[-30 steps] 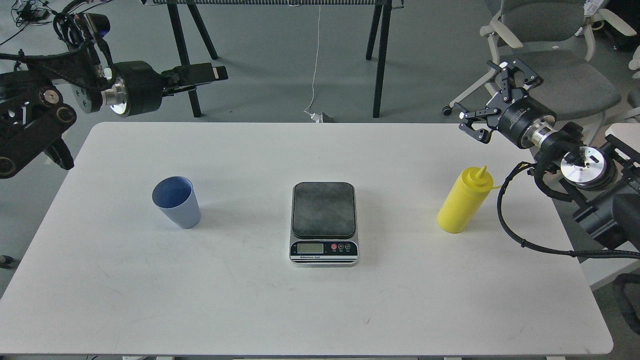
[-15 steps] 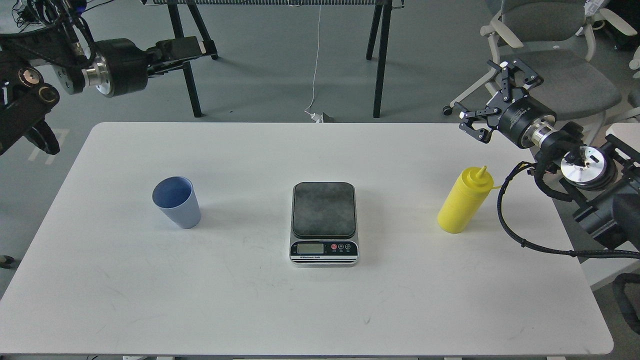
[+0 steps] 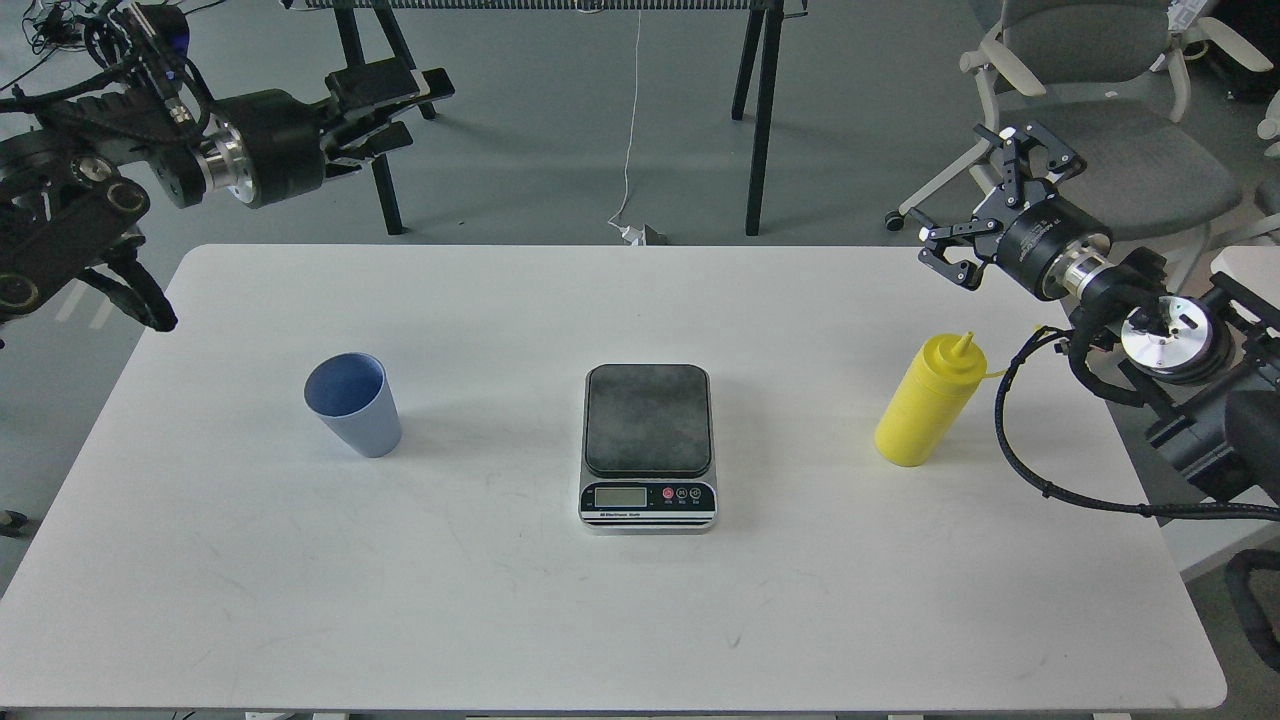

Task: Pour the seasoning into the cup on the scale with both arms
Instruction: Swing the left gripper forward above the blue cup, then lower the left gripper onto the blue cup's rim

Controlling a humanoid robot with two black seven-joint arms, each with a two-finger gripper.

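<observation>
Item 1, table [image 3: 600, 620]: white top with rounded corners; it bears all three task things in a row across its middle, each well apart from the next.

Item 2, our left arm [image 3: 90, 190]: black, entering from the left. Our left gripper [image 3: 405, 105] hangs over the floor beyond the far left edge, fingers wide apart, holding nothing.

Item 3, our right arm [image 3: 1180, 400]: black, cabled, entering from the right. Our right gripper [image 3: 975, 205] hovers above the far right corner, fingers spread wide, empty.

Item 4, scale [image 3: 648, 447]: flat, dark grey platform, silver front facing us, small display and red button. Central. Platform bare.

Item 5, seasoning [image 3: 930, 403]: yellow squeeze bottle, pointed nozzle, small tethered cap on its right side. Stands upright, right of the scale. It lies just nearer us than the right gripper and below it; that arm is plainly the closer. Long axis vertical, so we judge a sideways clasp round the body suits.

Item 6, cup [image 3: 353, 403]: light blue tapered tumbler, no handle, mouth up, apparently empty. Stands left of the scale, not on it. It lies nearer us than the left gripper and slightly left of it; the left arm is the closer.

Status, as we judge it: nothing grasped, cup not yet on scale, pouring not begun.
</observation>
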